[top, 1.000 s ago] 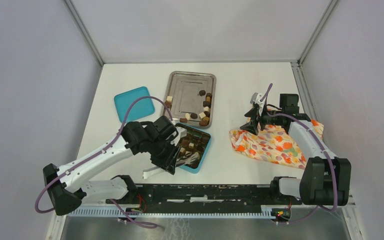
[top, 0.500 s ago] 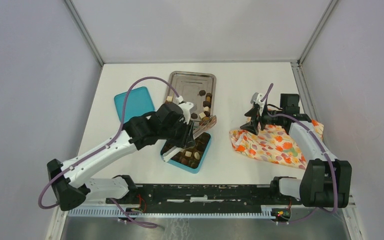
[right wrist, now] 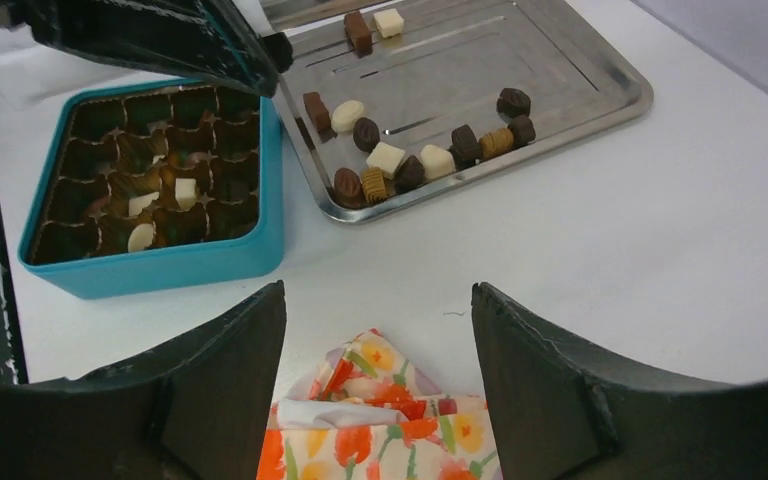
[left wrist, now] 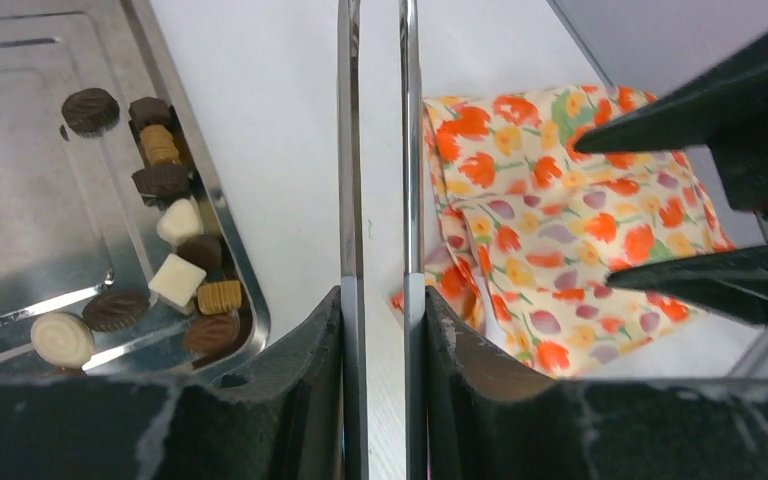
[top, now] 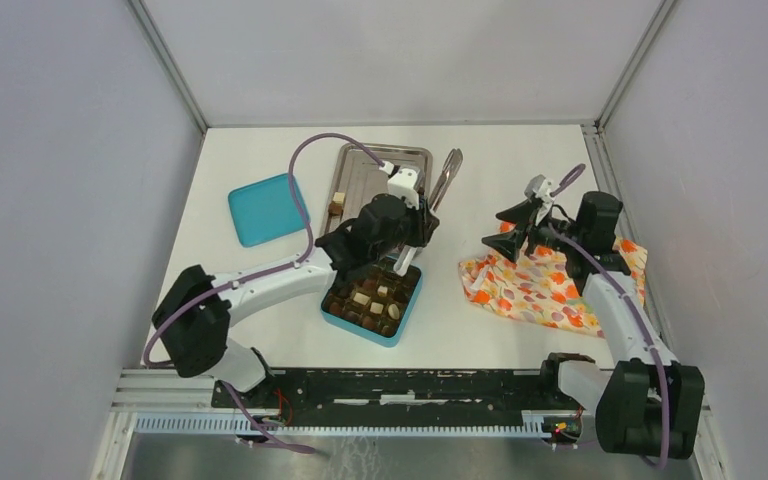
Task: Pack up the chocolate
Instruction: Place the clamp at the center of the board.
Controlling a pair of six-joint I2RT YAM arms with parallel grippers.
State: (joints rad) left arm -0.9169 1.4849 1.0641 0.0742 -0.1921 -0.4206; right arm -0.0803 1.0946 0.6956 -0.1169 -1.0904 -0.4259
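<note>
Risk: the tongs [left wrist: 348, 150] blades sit nearly closed, so a rounded chocolate [left wrist: 178, 222] may squirt out, or the tips may foul the tray [left wrist: 20, 200] wall. Chocolate clusters at the tray's 4 o'clock corner in the left wrist view; more sits in the teal box [right wrist: 160, 265]. Left gripper [left wrist: 380, 310] clamps the tongs, arm reaching toward 1 o'clock. Right gripper [right wrist: 378, 300] spread, empty, above the cloth [right wrist: 380, 430].

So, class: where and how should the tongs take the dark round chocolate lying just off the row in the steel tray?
Pinch the dark round chocolate across its curved sides, coming straight down. It lies flat. A neighbour and the tray wall crowd one side, so probably set the tips of the tongs along that wall, over bare floor.
</note>
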